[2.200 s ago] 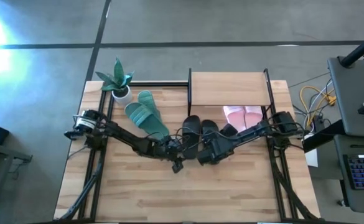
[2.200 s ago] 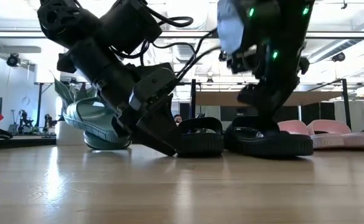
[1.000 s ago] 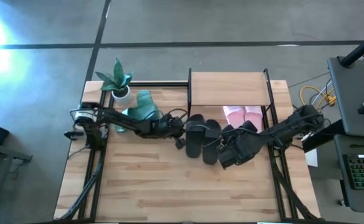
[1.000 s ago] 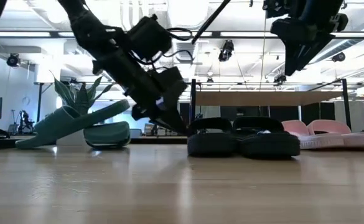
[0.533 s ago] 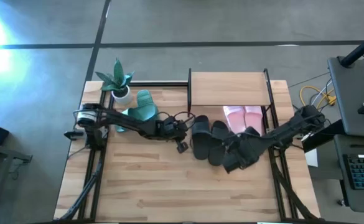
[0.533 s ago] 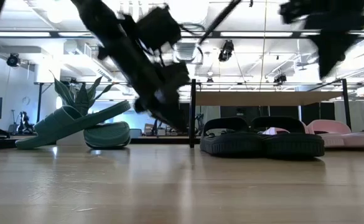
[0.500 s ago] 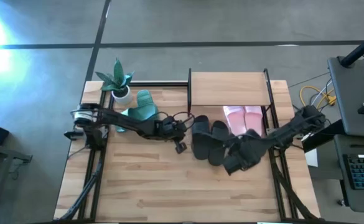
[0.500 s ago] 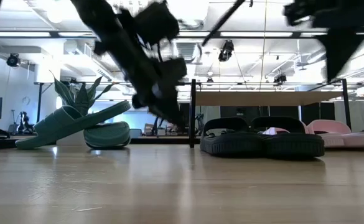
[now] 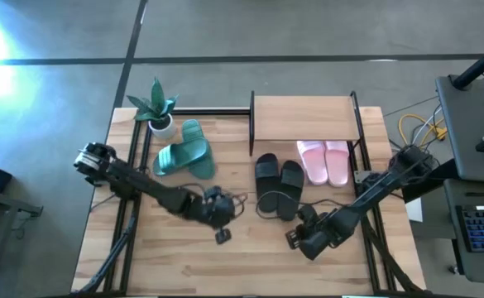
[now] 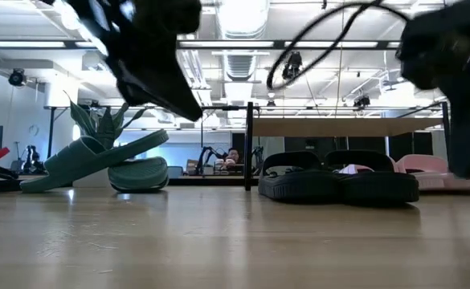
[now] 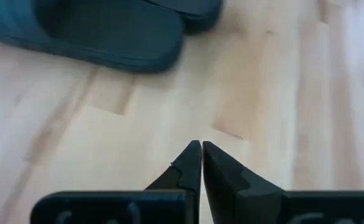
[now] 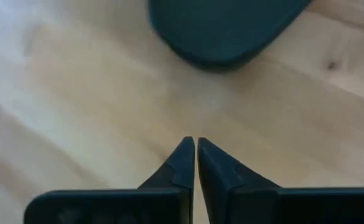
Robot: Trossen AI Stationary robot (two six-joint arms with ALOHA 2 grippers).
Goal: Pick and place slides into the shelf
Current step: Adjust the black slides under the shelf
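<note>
We see left gripper (image 9: pixel 222 235) over bare desk (image 9: pixel 175 257), near-left of black slides (image 9: pixel 277 184); fingers (image 11: pixel 191 163) pressed together, holding nothing. Right gripper (image 9: pixel 292 239) over desk just near of black pair, fingers (image 12: pixel 183 163) likewise pressed together, empty. Black pair side by side on desk in front of shelf (image 9: pixel 304 118). Pale pink slides (image 9: pixel 325 161) right of them, at shelf's lower tier. Teal-green slides (image 9: pixel 184 149) left, one leaning on other, beside potted plant (image 9: pixel 157 108). Shelf top board bare.
</note>
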